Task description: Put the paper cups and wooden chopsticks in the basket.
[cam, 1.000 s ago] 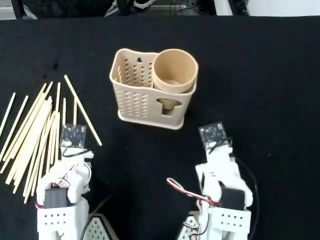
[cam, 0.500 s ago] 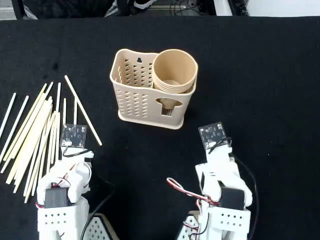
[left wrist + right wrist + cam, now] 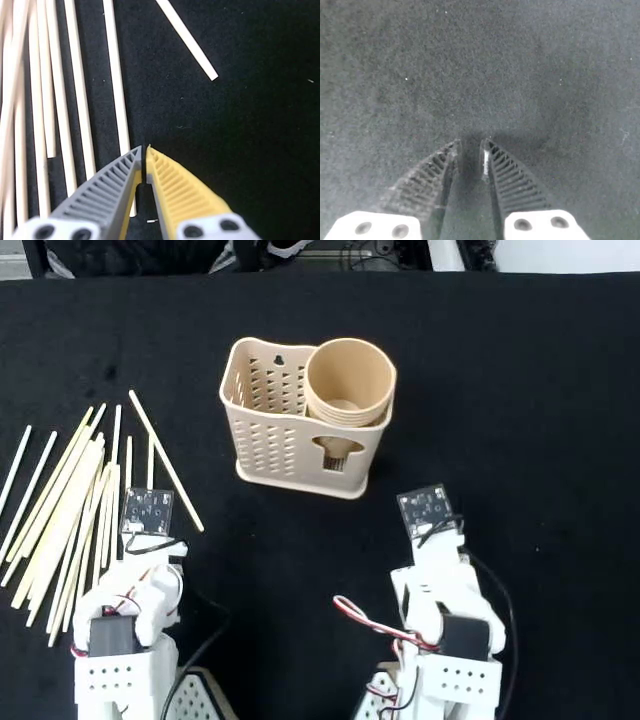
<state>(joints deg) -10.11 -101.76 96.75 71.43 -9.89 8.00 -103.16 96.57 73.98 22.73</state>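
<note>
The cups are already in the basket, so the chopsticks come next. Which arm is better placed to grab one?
Left. The left gripper sits right beside the chopsticks; the right gripper is over black cloth.

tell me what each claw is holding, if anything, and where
Nothing is held: the left claw and the right claw are both empty.

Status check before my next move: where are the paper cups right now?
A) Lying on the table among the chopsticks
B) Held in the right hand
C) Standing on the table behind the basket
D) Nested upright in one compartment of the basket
D: the high view shows the cups nested upright inside the basket, while the chopsticks lie loose on the table.
</note>
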